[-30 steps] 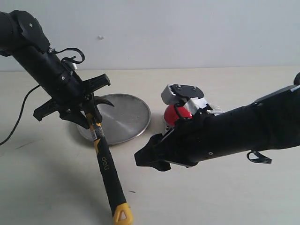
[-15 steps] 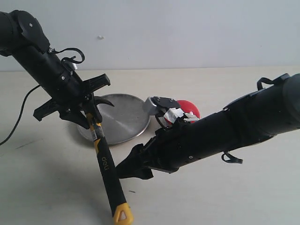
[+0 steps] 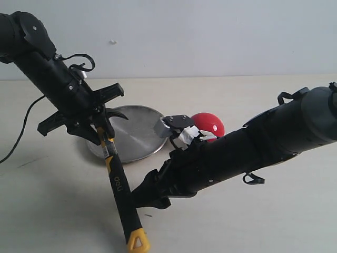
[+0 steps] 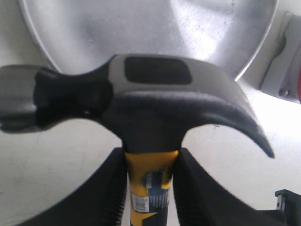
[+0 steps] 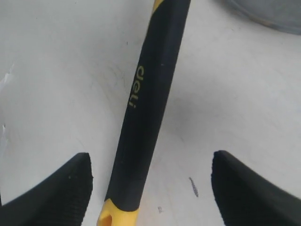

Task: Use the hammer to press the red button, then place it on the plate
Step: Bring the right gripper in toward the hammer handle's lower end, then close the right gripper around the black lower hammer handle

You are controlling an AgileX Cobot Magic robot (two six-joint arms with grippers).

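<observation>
Table: pale beige tabletop (image 3: 274, 211) under everything, with a plain light wall behind it.
Right arm: thick black arm (image 3: 253, 147) reaching in low from your right. Its wrist stands in front of the button and hides the button's lower part in the exterior view.
Left arm: black arm (image 3: 47, 74) slanting down from the upper left.
Plate: round shallow brushed-steel plate (image 3: 142, 129), flat on the table behind the hammer head. Nothing lies on it.
Hammer: small claw hammer (image 3: 120, 184) with a dark metal head and a black-and-yellow handle, held head up over the plate's near edge. The handle slopes down to a yellow looped end low by the table.
Left gripper: left gripper (image 3: 99, 125) clamped on the yellow neck just under the head.
Right gripper: right gripper (image 5: 157, 188) spread wide, one finger (image 5: 66, 188) on each side of the lower handle, apart from it.
Button: glossy red dome button (image 3: 209, 124), just beside the plate on its right.
Cable: thin black cable (image 3: 18, 134) lying at the far left.
</observation>
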